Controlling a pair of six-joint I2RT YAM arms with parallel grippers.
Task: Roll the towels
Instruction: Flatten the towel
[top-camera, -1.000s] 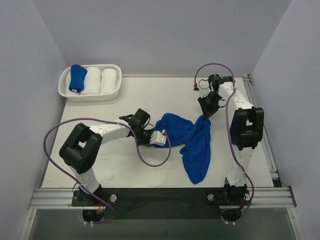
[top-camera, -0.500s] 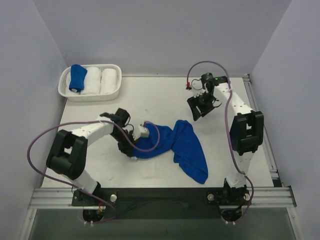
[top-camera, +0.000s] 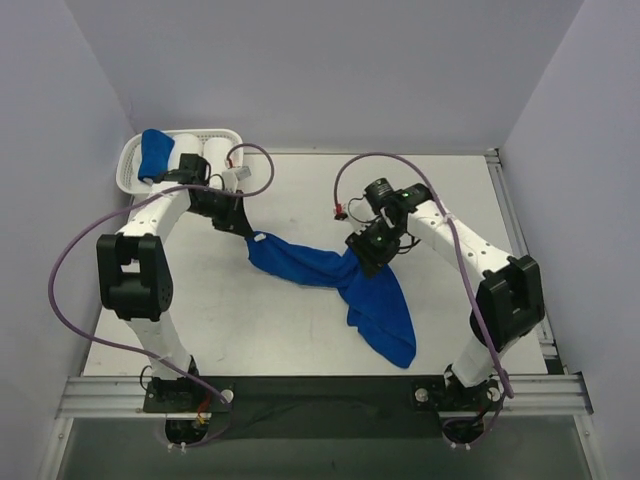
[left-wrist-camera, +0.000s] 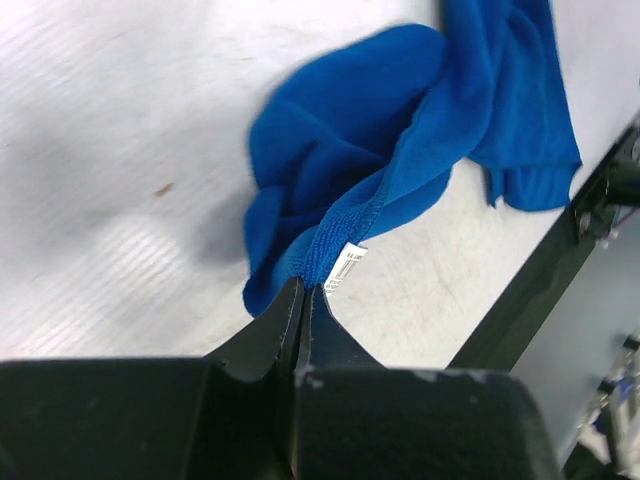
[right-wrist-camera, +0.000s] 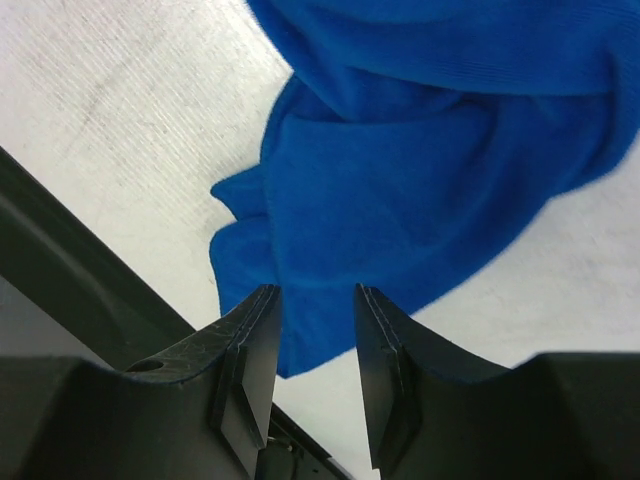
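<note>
Left wrist view: pinching towel (left-wrist-camera: 400, 110) corner, beside its tag (left-wrist-camera: 347, 268), in tightly closed left gripper (left-wrist-camera: 303, 300), cloth trailing crumpled ahead of fingertips. Holding right gripper (right-wrist-camera: 318, 320) jaws apart just over bunched middle. Risking corner slipping free if tugging against folds.

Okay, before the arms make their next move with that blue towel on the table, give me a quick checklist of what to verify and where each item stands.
1. Left gripper clamped on a corner of the towel: ok.
2. Right gripper open over the cloth: ok, jaws apart with blue showing between them.
3. Right gripper touching the cloth: cannot tell.
4. Towel laid flat as a strip: not ok, it is bunched and twisted.
5. Towel wholly on the table: not ok, the left gripper holds its corner raised, and its near end lies close to the edge.
6. Towel apart from the basket: ok.
</note>
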